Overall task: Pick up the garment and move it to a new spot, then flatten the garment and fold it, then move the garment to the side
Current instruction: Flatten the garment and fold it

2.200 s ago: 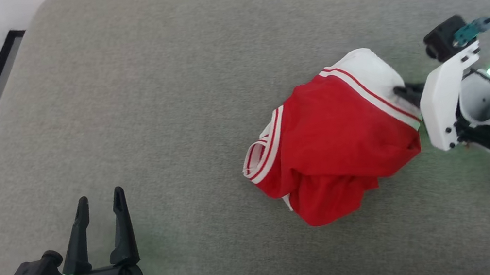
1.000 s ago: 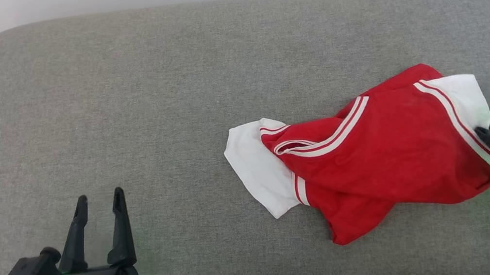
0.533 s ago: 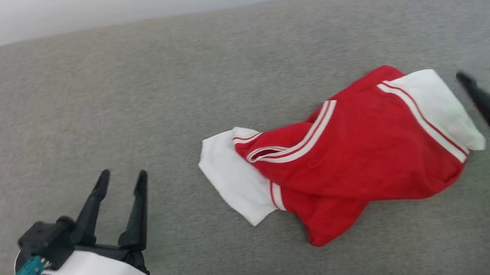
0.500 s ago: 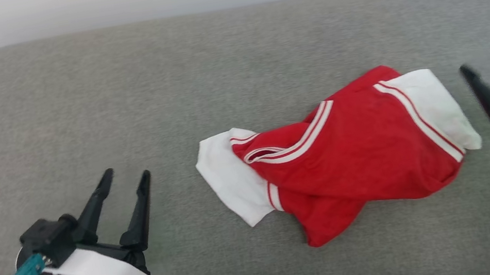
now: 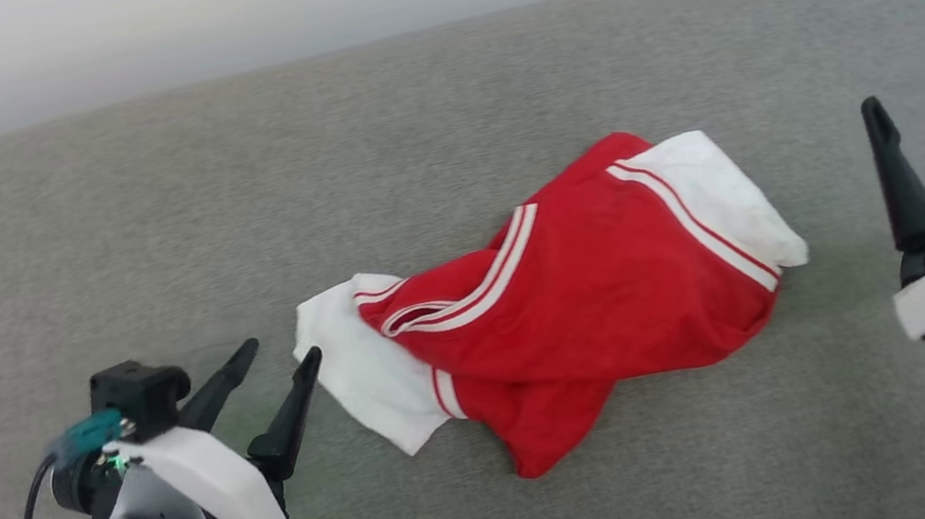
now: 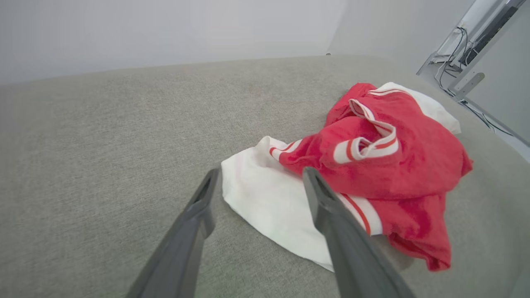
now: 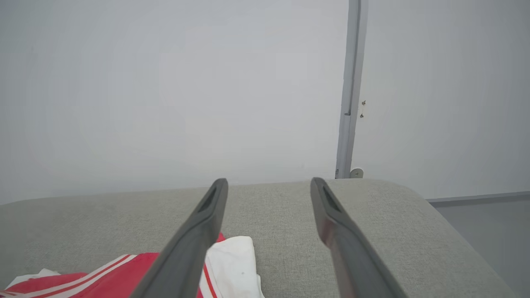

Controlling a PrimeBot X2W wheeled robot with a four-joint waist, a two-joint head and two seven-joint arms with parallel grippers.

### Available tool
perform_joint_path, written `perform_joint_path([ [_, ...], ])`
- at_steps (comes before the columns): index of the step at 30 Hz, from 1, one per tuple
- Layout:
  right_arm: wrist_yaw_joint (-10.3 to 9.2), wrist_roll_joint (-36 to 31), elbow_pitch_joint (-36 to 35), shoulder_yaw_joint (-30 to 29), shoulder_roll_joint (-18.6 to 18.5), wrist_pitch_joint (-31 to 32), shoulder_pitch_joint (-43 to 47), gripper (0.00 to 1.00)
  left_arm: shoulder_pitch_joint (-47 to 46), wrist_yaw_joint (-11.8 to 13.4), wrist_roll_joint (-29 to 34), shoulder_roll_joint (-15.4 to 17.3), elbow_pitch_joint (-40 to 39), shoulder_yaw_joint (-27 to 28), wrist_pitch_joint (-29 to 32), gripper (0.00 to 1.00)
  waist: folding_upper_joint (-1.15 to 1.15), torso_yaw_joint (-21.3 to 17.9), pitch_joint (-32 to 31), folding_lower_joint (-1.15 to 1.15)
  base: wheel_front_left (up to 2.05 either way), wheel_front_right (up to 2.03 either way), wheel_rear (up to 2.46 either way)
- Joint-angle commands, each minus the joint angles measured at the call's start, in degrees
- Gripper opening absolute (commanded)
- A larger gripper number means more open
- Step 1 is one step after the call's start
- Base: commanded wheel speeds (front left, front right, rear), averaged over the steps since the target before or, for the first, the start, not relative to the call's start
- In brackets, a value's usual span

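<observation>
Released a second earlier, the red jersey T-shirt (image 5: 599,303) lay crumpled on the grey cushion (image 5: 143,236). We found right pincer (image 5: 910,97) and left pincer (image 5: 282,349) wide open, empty; each should pinch its nearer edge, then spread.

Red garment (image 5: 601,312) with white sleeves and red-white striped trim just right of black-fingered white-cased left gripper (image 5: 282,349), on plain grey-beige cushion (image 5: 143,236), pale grey wall (image 7: 165,82) beyond.

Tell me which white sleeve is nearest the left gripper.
The flat sleeve at the shirt's left end, just ahead of the left gripper; the other sleeve lies rightward.
</observation>
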Motion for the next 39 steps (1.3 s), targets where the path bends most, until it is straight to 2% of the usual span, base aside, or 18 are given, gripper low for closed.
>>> perform_joint_path([
  [1,-0.02,-0.7,-0.2,0.0,0.8,-1.2,1.0,1.00,-1.2,-0.2,-0.5,0.3,0.6,-0.4,0.9,1.00,0.00,-1.0,0.0,0.00,0.00,0.00,0.00],
  [6,-0.02,-1.6,0.4,1.5,3.6,-3.4,3.2,1.00,-4.3,0.2,-0.6,0.5,5.8,-2.6,7.9,1.00,0.00,-3.1,0.5,0.00,0.00,0.00,0.00],
  [13,-0.02,-0.7,1.5,4.4,4.9,-4.7,4.1,1.00,-9.2,1.5,-0.1,-0.3,12.0,-4.9,15.9,1.00,0.00,-5.4,1.6,0.00,0.00,0.00,0.00],
  [19,-0.02,0.4,1.3,5.4,5.2,-5.4,3.5,1.00,-13.1,4.4,2.6,-1.0,18.3,-8.3,25.1,1.00,0.00,-6.6,2.6,0.00,0.00,0.00,0.00],
  [21,-0.02,0.2,1.2,5.4,5.1,-5.5,3.3,1.00,-14.2,5.2,2.5,-1.8,20.1,-9.1,27.6,1.00,0.00,-6.8,2.9,0.00,0.00,0.00,0.00],
  [26,-0.02,0.6,0.7,5.7,5.0,-5.7,2.8,1.00,-16.0,4.6,2.7,-4.6,23.4,-11.8,32.9,1.00,0.00,-7.0,3.6,0.00,0.00,0.00,0.00],
  [29,-0.02,0.7,0.6,6.2,4.6,-5.6,2.5,1.00,-16.6,3.9,2.2,-6.0,24.6,-13.0,35.2,0.00,0.00,-6.9,3.8,0.00,0.00,0.00,0.00],
  [32,-0.02,0.8,0.7,6.4,4.6,-6.0,2.2,1.00,-16.9,3.1,1.3,-6.5,25.3,-13.2,35.8,0.00,0.00,-6.5,3.9,0.00,0.00,0.00,0.00],
  [35,-0.02,0.8,0.9,6.3,4.6,-6.2,2.3,1.00,-17.3,2.6,0.7,-5.7,24.9,-12.3,35.2,0.00,0.00,-5.8,3.7,0.00,0.00,0.00,0.00],
  [39,-0.02,0.5,0.6,5.5,4.5,-6.1,2.7,1.00,-17.1,3.1,-0.6,-2.9,22.2,-9.8,33.0,0.00,0.00,-4.4,3.3,0.00,0.00,0.00,0.00],
])
